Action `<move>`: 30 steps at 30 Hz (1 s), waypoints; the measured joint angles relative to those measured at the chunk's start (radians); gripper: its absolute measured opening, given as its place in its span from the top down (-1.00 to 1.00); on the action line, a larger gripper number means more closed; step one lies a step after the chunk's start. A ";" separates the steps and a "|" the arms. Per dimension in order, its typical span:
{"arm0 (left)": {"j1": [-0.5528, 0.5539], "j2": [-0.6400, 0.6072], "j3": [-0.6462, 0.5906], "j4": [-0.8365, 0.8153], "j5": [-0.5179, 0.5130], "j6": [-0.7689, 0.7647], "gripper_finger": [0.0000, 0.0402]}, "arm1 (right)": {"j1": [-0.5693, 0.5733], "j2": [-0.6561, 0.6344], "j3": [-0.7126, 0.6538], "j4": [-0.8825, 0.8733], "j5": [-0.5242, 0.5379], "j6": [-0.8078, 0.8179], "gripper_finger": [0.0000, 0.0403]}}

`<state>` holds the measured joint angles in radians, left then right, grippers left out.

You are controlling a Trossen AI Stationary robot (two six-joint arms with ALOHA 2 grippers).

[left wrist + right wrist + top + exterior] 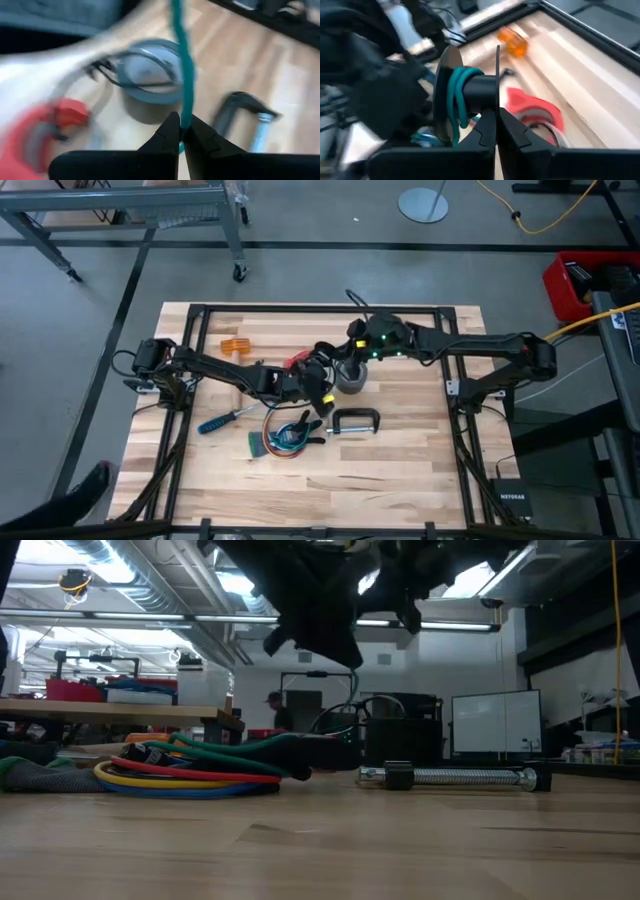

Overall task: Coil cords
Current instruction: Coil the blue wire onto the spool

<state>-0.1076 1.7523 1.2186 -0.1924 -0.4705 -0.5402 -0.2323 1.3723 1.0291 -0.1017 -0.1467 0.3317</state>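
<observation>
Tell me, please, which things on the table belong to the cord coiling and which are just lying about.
Job in hand: thin green cord, pinched in the left gripper jaws; grey round spool, held by the right gripper; looped multicoloured cord bundle.
Lying about: blue-handled screwdriver; black metal C-clamp; orange-headed mallet.

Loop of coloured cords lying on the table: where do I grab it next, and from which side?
Probably from straight above: the coloured cords lie flat, so close the fingers across the strands on the loop's bare arc, away from the tangled ends toward the C-clamp.
</observation>
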 joint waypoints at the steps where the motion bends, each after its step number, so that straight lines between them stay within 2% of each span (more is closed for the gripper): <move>1: -0.004 0.000 0.000 -0.004 -0.032 0.027 1.00 | -0.007 -0.001 0.006 -0.002 -0.038 0.001 0.99; 5: -0.024 0.000 0.000 -0.001 -0.128 0.142 0.99 | -0.032 -0.005 0.026 -0.019 -0.221 0.000 0.99; 9: -0.036 -0.001 0.001 -0.001 -0.133 0.242 0.93 | -0.040 -0.005 0.036 -0.082 -0.347 0.001 0.99; 17: -0.052 0.000 0.000 -0.013 -0.132 0.313 0.79 | -0.037 -0.007 0.038 -0.276 -0.398 -0.050 0.99; 30: -0.065 0.001 -0.001 -0.008 -0.132 0.340 0.58 | -0.037 -0.035 0.038 -0.289 -0.461 -0.068 0.99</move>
<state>-0.1725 1.7531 1.2175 -0.2008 -0.6022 -0.2006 -0.2691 1.3376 1.0676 -0.3905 -0.6072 0.2634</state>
